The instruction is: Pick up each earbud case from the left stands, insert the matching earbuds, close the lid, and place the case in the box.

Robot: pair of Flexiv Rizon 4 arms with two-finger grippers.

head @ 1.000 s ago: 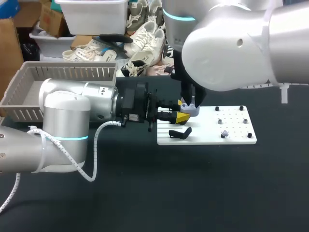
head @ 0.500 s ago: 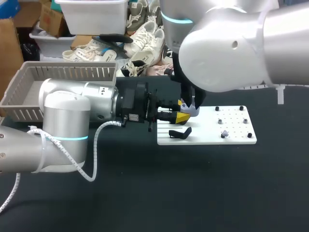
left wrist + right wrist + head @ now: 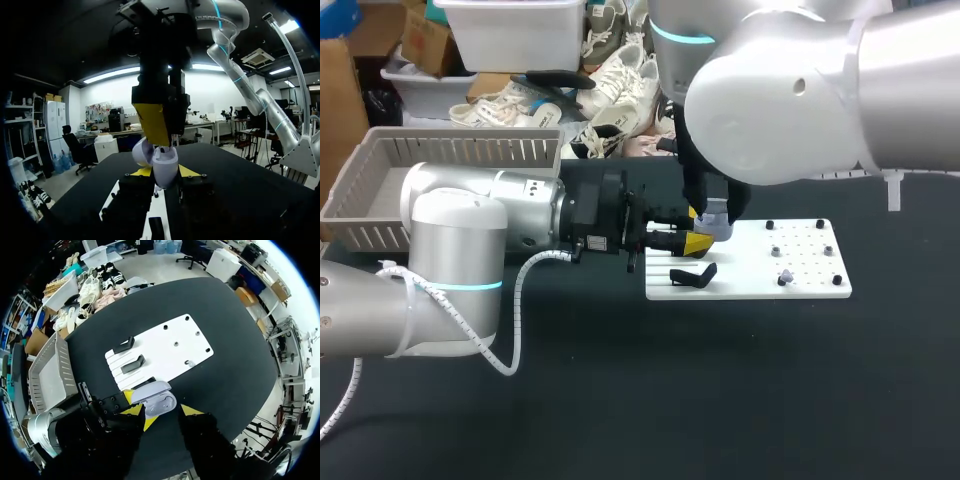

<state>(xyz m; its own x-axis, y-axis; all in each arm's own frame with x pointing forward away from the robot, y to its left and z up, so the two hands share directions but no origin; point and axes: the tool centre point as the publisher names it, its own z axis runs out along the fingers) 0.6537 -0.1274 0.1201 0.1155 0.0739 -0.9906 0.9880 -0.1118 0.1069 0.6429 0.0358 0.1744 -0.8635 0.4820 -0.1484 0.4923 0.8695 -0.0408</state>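
We held lavender earbud case (image 3: 164, 164), lid open, clamped in left gripper (image 3: 166, 173) above white board (image 3: 805, 275). Right gripper (image 3: 162, 414) hung just over case, fingers apart. We judged case light, rigid, slick, with delicate hinge; best gripped on lower shell sides.

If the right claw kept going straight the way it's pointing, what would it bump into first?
The open earbud case, held in the left claw, lies directly ahead of the right claw. Whether they touch yet is unclear from these views.
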